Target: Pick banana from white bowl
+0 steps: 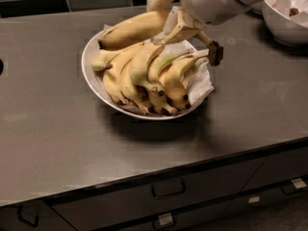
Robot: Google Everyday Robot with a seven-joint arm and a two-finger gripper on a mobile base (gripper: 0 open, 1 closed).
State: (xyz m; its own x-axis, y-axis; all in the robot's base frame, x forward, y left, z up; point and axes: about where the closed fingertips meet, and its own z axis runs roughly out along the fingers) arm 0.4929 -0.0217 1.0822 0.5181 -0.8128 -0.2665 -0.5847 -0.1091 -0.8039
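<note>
The white bowl (90,67) stands on the dark counter, lined with white paper and holding a bunch of shorter curved bananas (149,76). The banana (130,30), long, thick and pale yellow, lies above the back of the bunch with its dark tip pointing left. My gripper (169,20) comes in from the upper right and is shut on the banana's right part, holding it raised over the bowl's far side. A dark stem stub (214,53) sticks out to the right of the gripper. My arm hides the bowl's far right rim.
A smaller white bowl (284,25) with reddish contents stands at the back right of the counter (53,143). A dark tiled wall runs behind. Drawers with handles (168,189) sit below the counter's front edge.
</note>
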